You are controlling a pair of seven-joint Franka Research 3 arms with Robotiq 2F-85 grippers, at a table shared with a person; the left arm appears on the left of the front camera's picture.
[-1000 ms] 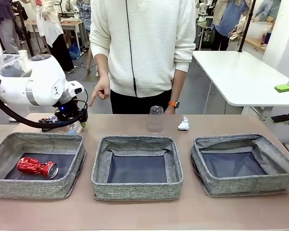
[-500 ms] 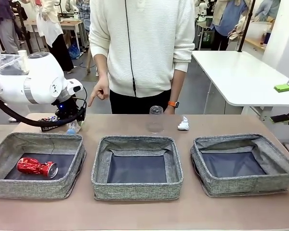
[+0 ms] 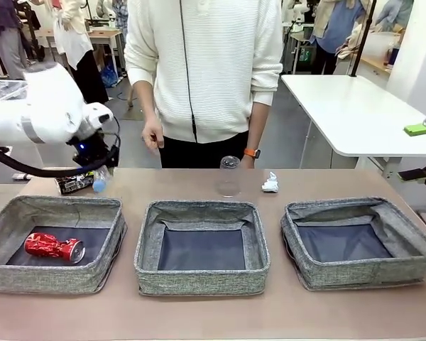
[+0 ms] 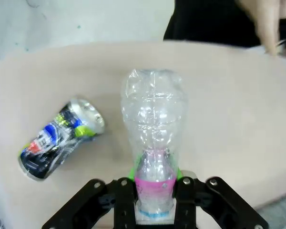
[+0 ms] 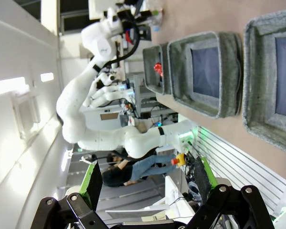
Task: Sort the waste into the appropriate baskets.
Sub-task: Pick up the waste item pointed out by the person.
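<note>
Plainly, the step in hand is carrying the clear plastic bottle (image 4: 152, 114) to a basket. The left gripper (image 4: 155, 191) is clamped on its neck, just above the cap end, with the ribbed body sticking out ahead of the fingers and clear of the table (image 3: 199, 320) at the far left corner. The crushed dark printed can (image 4: 59, 138) lies on its side just beside it on the tabletop.

To do this well, the arm should lift enough for the long body to pass over the soft folded rim, travel level so the thin bottle does not swing or slip in the neck grip, and let go low over the lining. The left basket (image 3: 57, 203) already holds the crushed red can (image 3: 55, 246), so the empty middle basket (image 3: 202, 206) looks the likelier home for plastic, though that is my reading. The right basket (image 3: 355, 206) is empty too. The right gripper (image 5: 148, 191) waits off to the side with its fingers spread and nothing between them.

The tabletop is a smooth, matte tan. At its far edge stand an upturned clear plastic cup (image 3: 229, 176) and a crumpled white paper wad (image 3: 270, 183), near each other. A person in a white jumper stands behind them, one hand (image 3: 154, 135) hanging loose. Beyond lie white worktables and a grey floor.
</note>
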